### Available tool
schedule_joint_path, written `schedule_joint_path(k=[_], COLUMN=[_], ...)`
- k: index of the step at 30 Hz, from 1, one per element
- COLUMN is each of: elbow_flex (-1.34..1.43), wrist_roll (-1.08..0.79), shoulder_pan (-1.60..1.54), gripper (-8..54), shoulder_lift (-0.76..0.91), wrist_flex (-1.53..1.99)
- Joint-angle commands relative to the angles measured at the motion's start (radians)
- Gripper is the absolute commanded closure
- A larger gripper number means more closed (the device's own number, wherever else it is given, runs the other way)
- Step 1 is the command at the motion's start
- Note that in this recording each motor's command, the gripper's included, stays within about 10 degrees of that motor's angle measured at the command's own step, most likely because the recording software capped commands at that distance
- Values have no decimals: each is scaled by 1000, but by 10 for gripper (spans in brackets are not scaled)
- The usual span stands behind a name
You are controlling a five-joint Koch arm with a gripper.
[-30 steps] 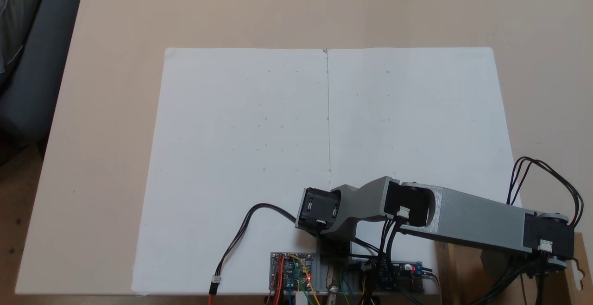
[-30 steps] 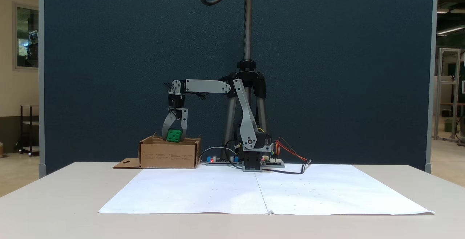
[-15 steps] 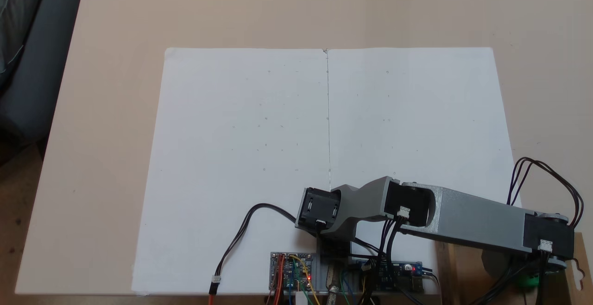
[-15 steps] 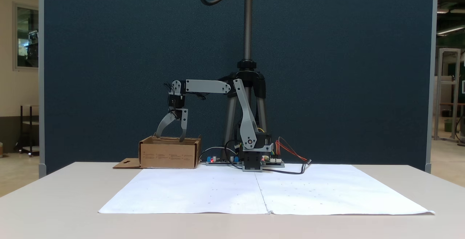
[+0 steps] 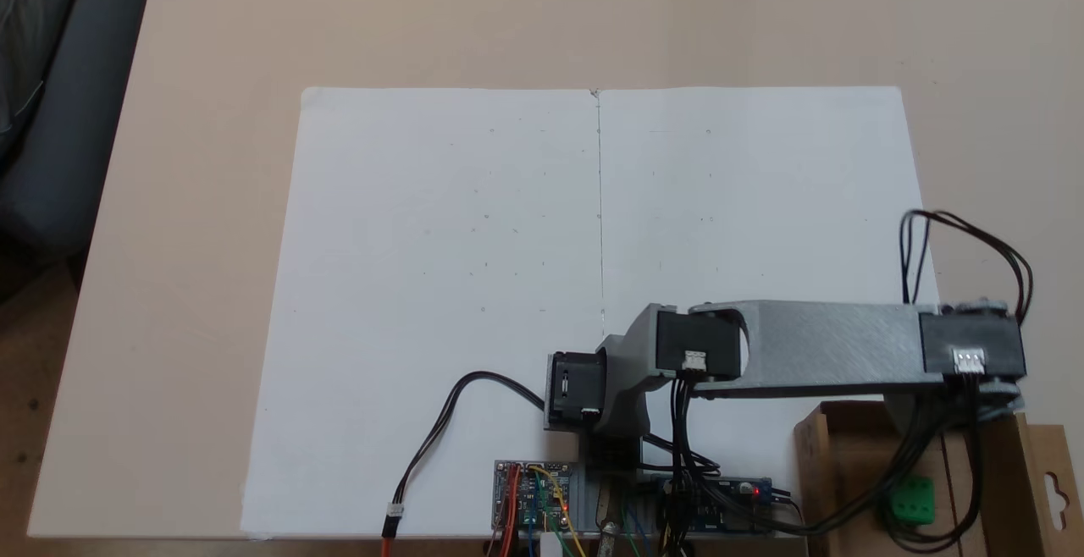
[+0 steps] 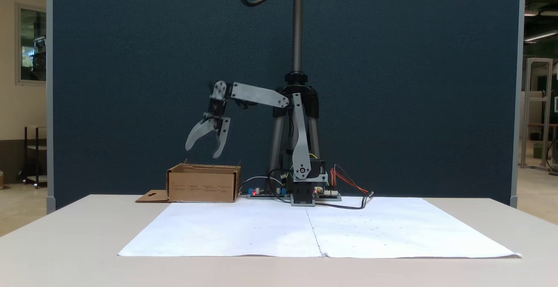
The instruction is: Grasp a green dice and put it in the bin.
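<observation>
The green dice [image 5: 912, 499] lies on the floor of the bin [image 5: 855, 472], a brown cardboard box at the bottom right of a fixed view from above. From the side, the bin [image 6: 203, 185] stands left of the arm's base and its walls hide the dice. My gripper [image 6: 202, 152] hangs open above the box, clear of its rim, with nothing between the grey fingers [image 6: 220, 141]. From above, the grey forearm and its black motor [image 5: 970, 350] cover the gripper.
White paper sheets [image 5: 593, 227] cover the table's middle. Circuit boards with coloured wires [image 5: 533, 493] sit by the arm's base [image 6: 304, 189]. A black cable [image 5: 440, 426] runs over the paper. A tripod [image 6: 297, 86] stands behind the arm. The bin's hang-tab [image 6: 150, 196] lies flat on the left.
One second ago the gripper held the green dice just over the bin. It opened, the dice dropped in, and the arm has since risen a little, still over the bin.
</observation>
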Motion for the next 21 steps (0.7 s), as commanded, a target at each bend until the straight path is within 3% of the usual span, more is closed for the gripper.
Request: schedule_joint_path(k=[1, 8, 16, 21], elbow_flex=[-14, -14, -14, -14], wrist_roll=[31, 261, 511, 575], shoulder_pan=[-32, -466, -893, -1118], gripper=[39, 39, 33, 15], shoulder_lift=[69, 221, 241, 252], wrist_flex=[63, 184, 276, 299])
